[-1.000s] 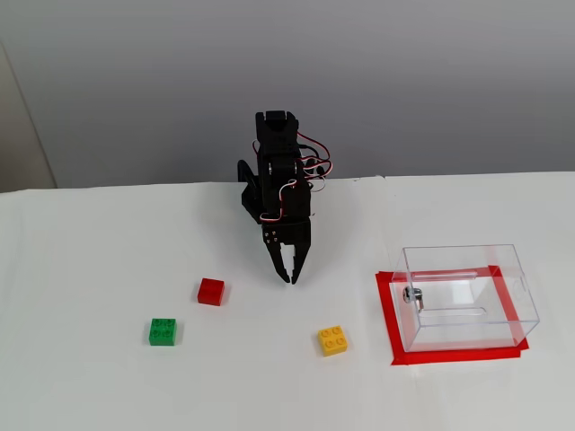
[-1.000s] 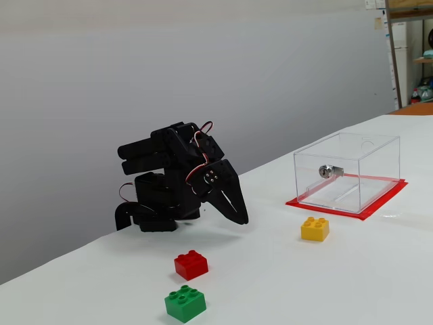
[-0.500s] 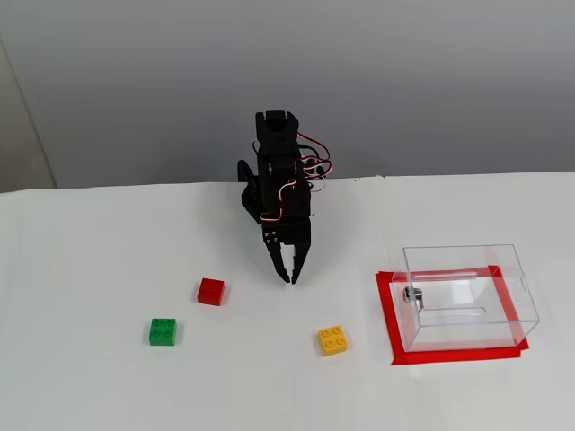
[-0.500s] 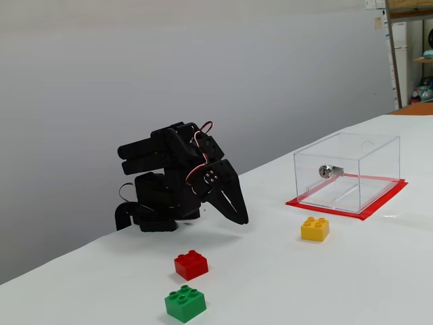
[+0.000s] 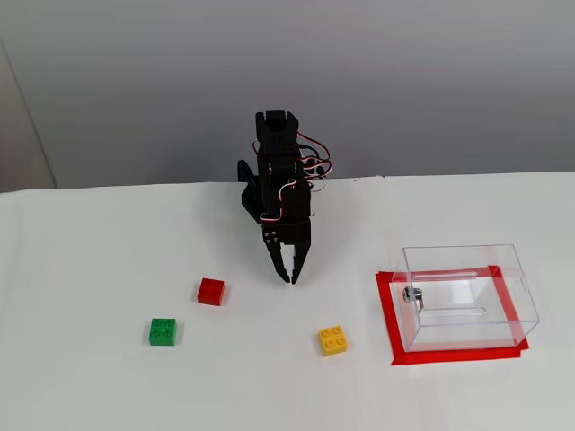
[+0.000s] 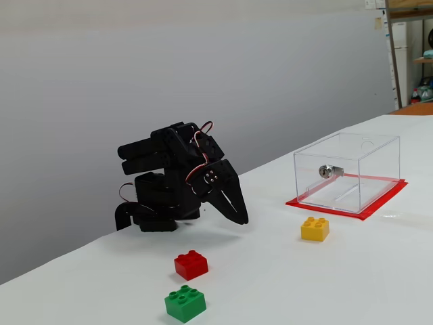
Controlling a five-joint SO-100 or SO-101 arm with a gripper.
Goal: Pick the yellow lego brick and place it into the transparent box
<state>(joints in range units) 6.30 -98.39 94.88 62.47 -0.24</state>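
My pincer (image 5: 289,279) is of matte black plastic, its two pointed fingers pressed together and pinching nothing, the tips down close over the white table (image 5: 90,260) in the middle of a fixed view. The yellow lego brick (image 5: 333,340) is small, square and glossy, with four round studs; it lies free on the table at lower centre, below and a little right of my tips, apart from them. The transparent box (image 5: 467,296) has thin clear walls and a small metal fitting (image 5: 411,294) on its left wall; it stands on a red taped rectangle (image 5: 386,314) at the right side of the frame. A red brick (image 5: 211,291) and a green studded brick (image 5: 163,331) lie at the left, well apart from the yellow one. Between yellow brick and box the smooth table is bare.
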